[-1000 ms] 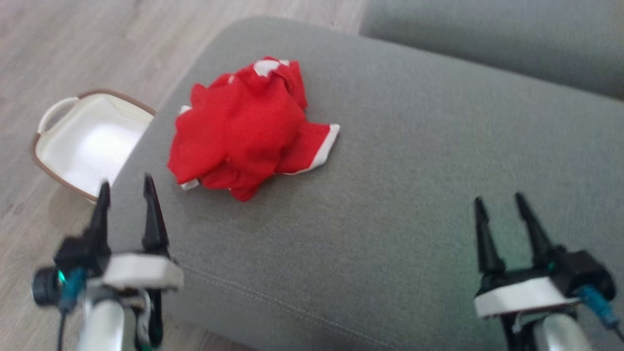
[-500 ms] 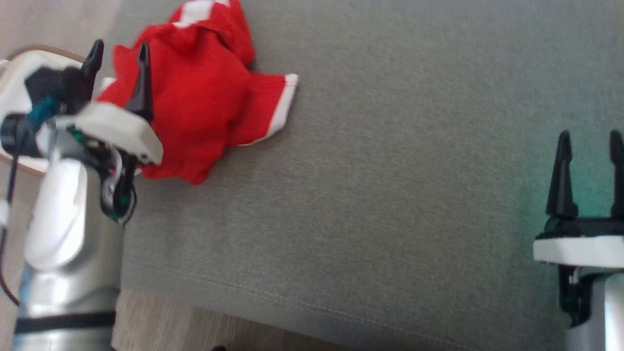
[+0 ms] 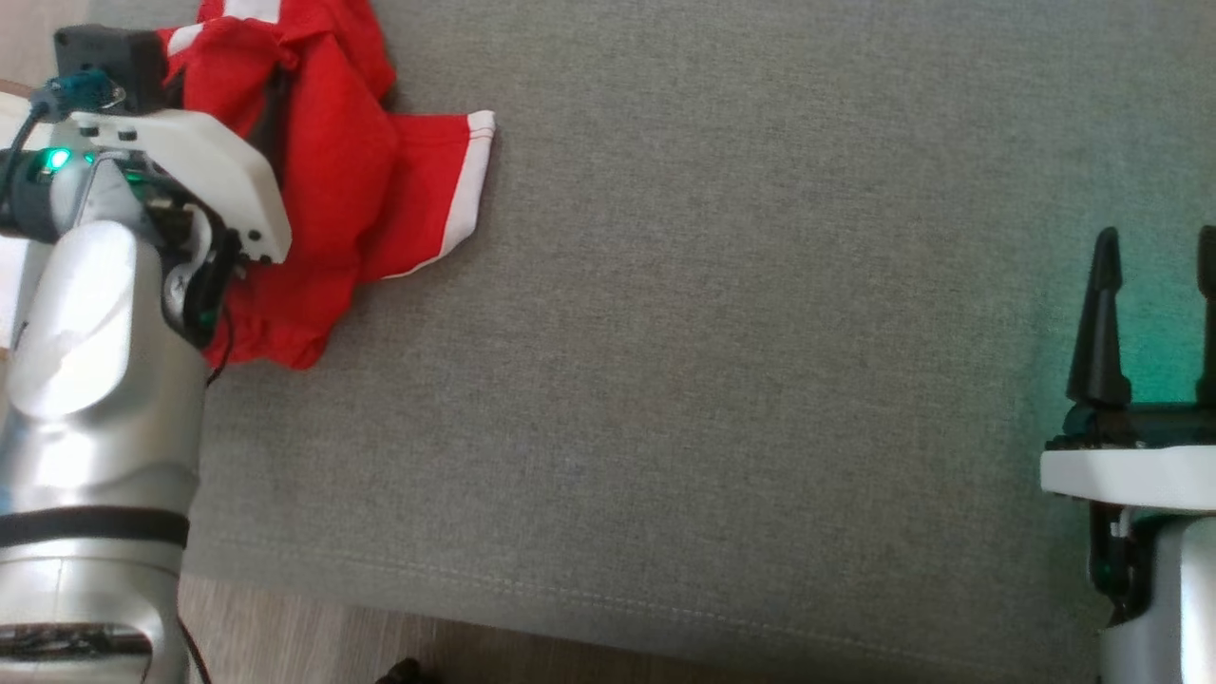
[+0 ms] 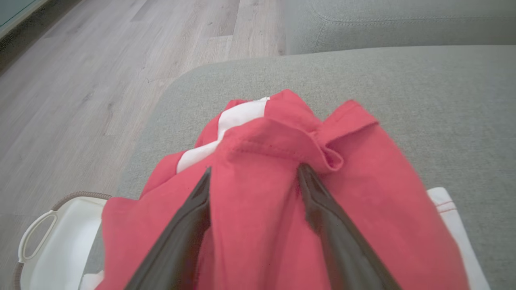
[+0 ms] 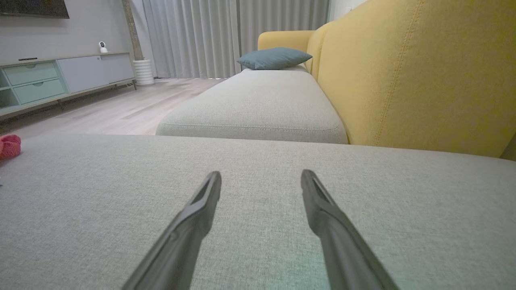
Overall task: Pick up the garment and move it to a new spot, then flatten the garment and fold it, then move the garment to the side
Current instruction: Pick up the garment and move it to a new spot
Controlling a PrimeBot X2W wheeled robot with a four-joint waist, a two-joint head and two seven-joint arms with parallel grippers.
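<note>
The left gripper [image 4: 254,167] stands with its jaws fully spread, and its two dark fingers [image 4: 193,217] are pressed down into the red garment [image 4: 363,201]. A raised ridge of the fabric stands between the fingers, which straddle it without pinching it. From the head view, the white wrist housing and silver forearm of this arm cover the garment's left part [image 3: 332,190]. The garment is a crumpled red piece with white trim. One white-edged hem [image 3: 470,190] lies flat on the upholstery and points toward the middle of the seat. The garment rests at the robot's left end of the grey seat cushion [image 3: 712,332], near that cushion's rounded corner. Just beside the corner, a white basket [image 4: 68,237] with a brown rim and a loop handle stands lower down on the pale wood floor [image 4: 100,80]. The right gripper [image 5: 261,172] is likewise spread wide and holds nothing. It hangs over bare cushion fabric at the robot's right, well apart from the garment, of which a small red edge [image 5: 9,146] shows at the far left of the right wrist view. Beyond the right gripper lies a second grey seat cushion [image 5: 258,100] with a blue-green pillow [image 5: 274,57] at its far end. A yellow sofa back [image 5: 403,72] runs along the right side. Grey curtains [image 5: 225,36] and a low cabinet [image 5: 60,76] stand at the far wall.
</note>
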